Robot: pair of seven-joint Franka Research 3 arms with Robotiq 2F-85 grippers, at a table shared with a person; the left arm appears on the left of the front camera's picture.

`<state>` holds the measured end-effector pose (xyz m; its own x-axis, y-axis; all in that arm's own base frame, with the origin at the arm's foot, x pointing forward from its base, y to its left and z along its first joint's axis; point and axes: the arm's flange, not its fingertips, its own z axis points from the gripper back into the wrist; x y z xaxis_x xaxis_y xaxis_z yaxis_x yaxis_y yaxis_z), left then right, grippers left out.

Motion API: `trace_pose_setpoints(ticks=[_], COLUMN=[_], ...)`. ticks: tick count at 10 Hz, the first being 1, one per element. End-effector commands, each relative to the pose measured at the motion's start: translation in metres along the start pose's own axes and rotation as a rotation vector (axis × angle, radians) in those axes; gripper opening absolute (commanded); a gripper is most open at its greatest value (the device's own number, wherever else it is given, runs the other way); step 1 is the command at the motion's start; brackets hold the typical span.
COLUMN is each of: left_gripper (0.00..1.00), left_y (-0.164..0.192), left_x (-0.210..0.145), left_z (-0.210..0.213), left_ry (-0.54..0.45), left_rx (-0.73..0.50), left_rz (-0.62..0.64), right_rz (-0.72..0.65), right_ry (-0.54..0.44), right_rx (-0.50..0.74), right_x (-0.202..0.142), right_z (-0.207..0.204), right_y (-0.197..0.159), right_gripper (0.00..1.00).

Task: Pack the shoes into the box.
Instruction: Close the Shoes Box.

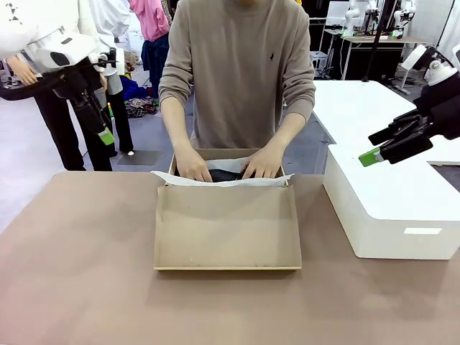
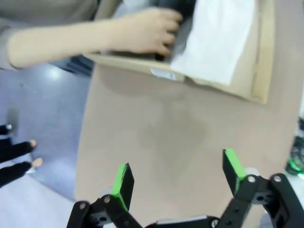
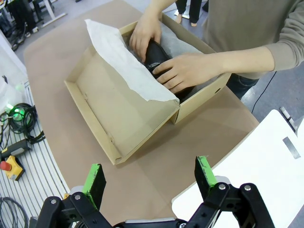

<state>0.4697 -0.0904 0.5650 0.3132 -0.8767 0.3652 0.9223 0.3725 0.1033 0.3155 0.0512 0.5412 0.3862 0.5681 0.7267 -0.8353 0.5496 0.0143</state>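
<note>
The brown cardboard box (image 1: 227, 233) sits mid-table with its flap lid lying open toward me and white tissue paper (image 1: 215, 180) draped over its near wall. Both of the person's hands (image 1: 262, 164) press black shoes (image 1: 224, 175) down inside it; the shoes (image 3: 156, 54) lie partly hidden under the hands and tissue. My left gripper (image 1: 103, 122) hangs open in the air at the far left, well away from the box (image 2: 209, 57). My right gripper (image 1: 392, 146) hovers open above the white block at the right, empty. Wrist views show both pairs of green pads spread apart.
A large white rectangular block (image 1: 388, 208) stands on the table right of the box. The brown tabletop (image 1: 79, 273) in front and to the left is bare. Cables and a red button device (image 3: 12, 164) lie beyond the table's edge.
</note>
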Motion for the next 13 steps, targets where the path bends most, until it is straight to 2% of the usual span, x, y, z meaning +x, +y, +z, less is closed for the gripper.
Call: trace_pose_setpoints(ticks=[1,2,10,12,13], left_gripper=[0.98,0.98,0.98,0.98,0.98], left_y=[0.008,0.000,0.001,0.012,0.016], left_x=[-0.002,0.000,0.002,-0.015,-0.024], left_z=[-0.005,0.000,-0.003,-0.002,-0.002], left_ry=[-0.106,0.000,-0.017,-0.054,-0.042], left_rx=[-0.035,0.000,-0.003,-0.036,-0.037], left_rz=[0.002,0.000,-0.003,-0.070,-0.073], right_rz=[0.006,0.006,0.006,0.006,0.006], right_ry=[-0.018,-0.018,-0.018,-0.018,-0.018], right_rx=[0.013,0.013,0.013,0.013,0.013], right_x=[0.001,0.001,0.001,0.001,0.001], right_z=[-0.001,-0.001,-0.001,-0.001,-0.001], right_y=[-0.001,-0.001,-0.001,-0.001,-0.001], right_gripper=[1.00,1.00,1.00,1.00,1.00])
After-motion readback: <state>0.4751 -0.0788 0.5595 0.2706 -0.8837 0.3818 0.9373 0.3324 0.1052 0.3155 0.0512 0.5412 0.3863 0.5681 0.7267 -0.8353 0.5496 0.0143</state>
